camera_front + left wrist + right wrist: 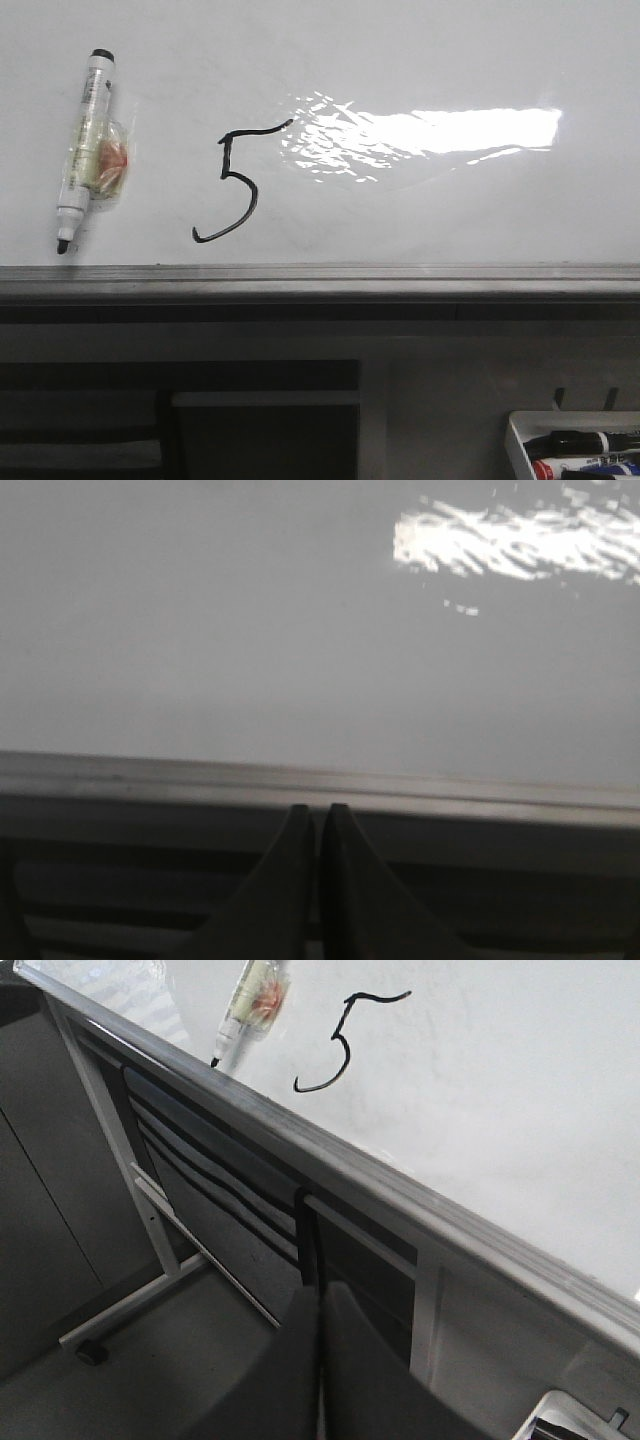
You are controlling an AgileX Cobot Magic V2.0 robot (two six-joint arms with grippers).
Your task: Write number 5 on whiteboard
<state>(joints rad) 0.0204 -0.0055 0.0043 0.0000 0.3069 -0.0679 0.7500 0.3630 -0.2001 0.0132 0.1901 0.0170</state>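
Front view is showing the number 5 [236, 182] sitting on the whiteboard [420, 60] just above its grey edge strip [320, 280], a marker [88, 150] lying to its left and bare board stretching right. Both the left pincer [318, 825] and right pincer [320, 1305] are hanging closed and empty off the board's edge.

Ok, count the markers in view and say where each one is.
5 visible: one marker lies on the whiteboard left of the number 5; four, two black, one red and one blue, sit in the tray. The frame edge may hide more.
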